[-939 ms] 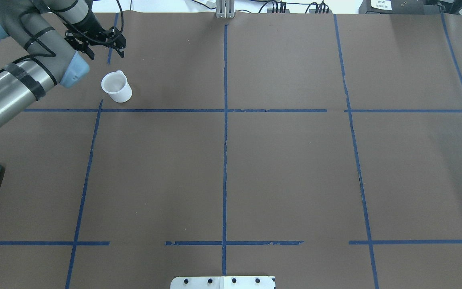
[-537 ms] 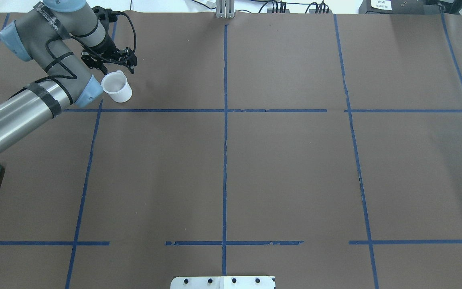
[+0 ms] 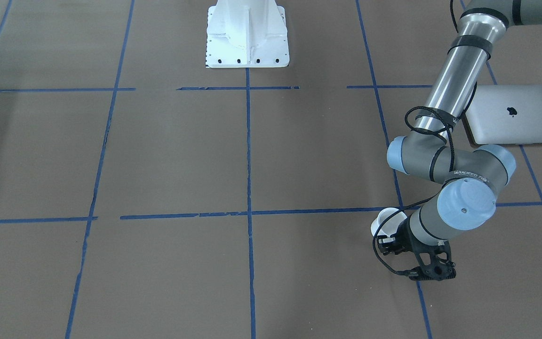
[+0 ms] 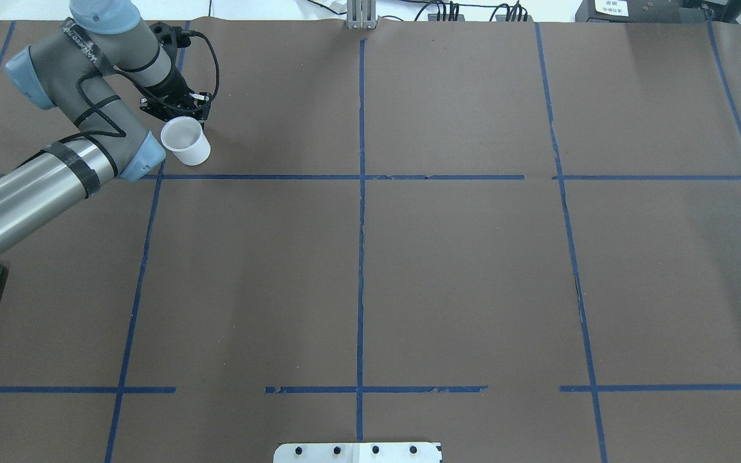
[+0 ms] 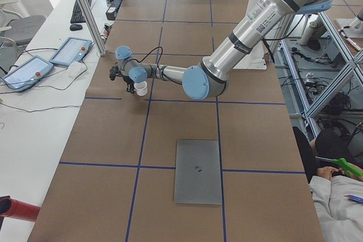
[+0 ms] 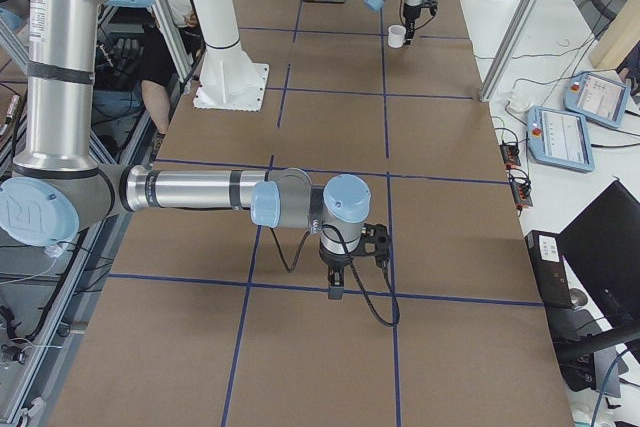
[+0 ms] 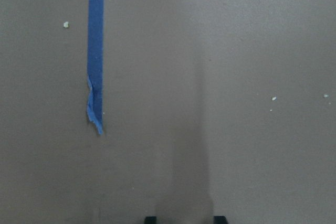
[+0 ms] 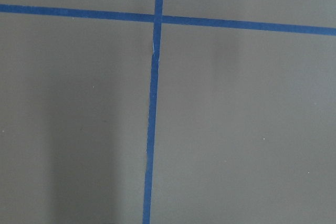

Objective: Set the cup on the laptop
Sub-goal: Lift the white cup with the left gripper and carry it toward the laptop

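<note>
Front view: the white cup stood upright on the brown table, right side. The left gripper was just beside it, and the closed laptop lay well apart, nearer the robot.
Overhead: the cup sat far left, the gripper at its far side.
Left wrist: the fingertips were apart, with nothing between them.
Right side view: the right gripper hung over blue tape; jaw state cannot be told.
</note>
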Motion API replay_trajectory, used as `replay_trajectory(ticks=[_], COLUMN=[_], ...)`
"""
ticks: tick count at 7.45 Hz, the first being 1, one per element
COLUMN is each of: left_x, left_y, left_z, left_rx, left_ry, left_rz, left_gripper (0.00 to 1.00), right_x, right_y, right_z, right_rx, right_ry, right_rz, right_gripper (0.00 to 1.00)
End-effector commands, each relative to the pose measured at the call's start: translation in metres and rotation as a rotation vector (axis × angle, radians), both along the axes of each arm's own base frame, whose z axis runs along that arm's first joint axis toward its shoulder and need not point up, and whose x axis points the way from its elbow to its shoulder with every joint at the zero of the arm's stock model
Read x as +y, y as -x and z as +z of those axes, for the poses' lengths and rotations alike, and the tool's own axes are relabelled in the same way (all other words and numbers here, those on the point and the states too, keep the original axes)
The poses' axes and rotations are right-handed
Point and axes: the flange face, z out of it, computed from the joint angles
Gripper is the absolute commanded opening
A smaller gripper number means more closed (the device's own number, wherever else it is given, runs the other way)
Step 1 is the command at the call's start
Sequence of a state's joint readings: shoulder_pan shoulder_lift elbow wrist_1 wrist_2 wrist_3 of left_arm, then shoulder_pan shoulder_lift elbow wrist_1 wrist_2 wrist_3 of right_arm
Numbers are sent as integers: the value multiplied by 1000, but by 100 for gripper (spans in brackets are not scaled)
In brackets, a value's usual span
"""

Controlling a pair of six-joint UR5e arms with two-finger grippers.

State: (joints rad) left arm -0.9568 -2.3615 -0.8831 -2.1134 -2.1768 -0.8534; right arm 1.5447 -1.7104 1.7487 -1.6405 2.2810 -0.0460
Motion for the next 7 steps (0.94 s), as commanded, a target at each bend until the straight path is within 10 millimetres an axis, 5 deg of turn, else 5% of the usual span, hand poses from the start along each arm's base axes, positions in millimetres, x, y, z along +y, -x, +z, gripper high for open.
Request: replay_trajectory(ticks=[1,5,7], left_x=[-13,75,183], left_y=[33,145,209], left_z=[-22,32,109], left_rx=[25,33,-12], left_ry=[-26,-124,-135], left_rz=[-34,22,69], left_gripper=[0,0,0], right_x=[0,0,0], right_y=[0,0,0], right_z=[0,0,0], right_rx=[0,0,0], right_ry=[-1,-1,1], right_rz=[0,0,0], right_gripper=[100,100,100])
